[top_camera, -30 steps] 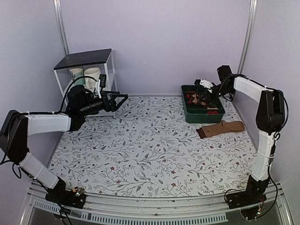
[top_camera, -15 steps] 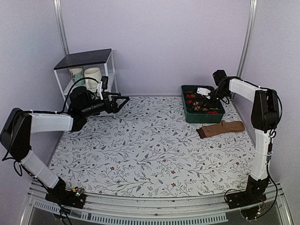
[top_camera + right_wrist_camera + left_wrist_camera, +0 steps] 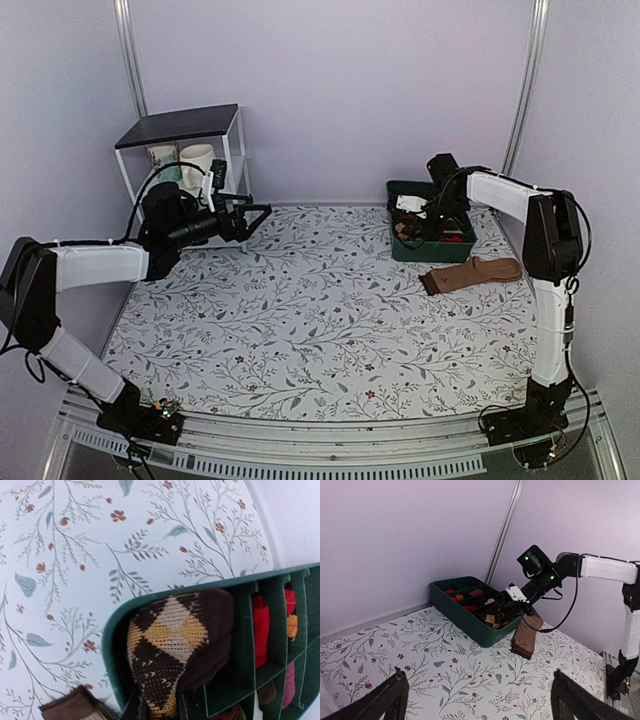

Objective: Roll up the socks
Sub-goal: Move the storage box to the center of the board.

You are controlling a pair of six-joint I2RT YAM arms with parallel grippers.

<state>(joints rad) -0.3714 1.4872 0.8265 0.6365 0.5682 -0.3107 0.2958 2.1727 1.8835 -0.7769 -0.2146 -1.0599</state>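
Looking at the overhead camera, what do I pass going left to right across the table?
Wire shelf → left gripper → green bin → right arm's elbow. Skipped for overlapping the bin: the right gripper, the socks it grips, and the tan sock.

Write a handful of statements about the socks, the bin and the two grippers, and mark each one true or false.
1. The argyle socks sit in a corner compartment of the green bin. True.
2. The tan sock lies inside the bin. False: it lies on the table, just outside the bin's near wall.
3. The left gripper is open and holds nothing. True.
4. The red bundles are scattered on the table. False: they sit in compartments of the bin.
5. The right gripper hangs over the middle of the table. False: it is at the bin, closed on the argyle socks.
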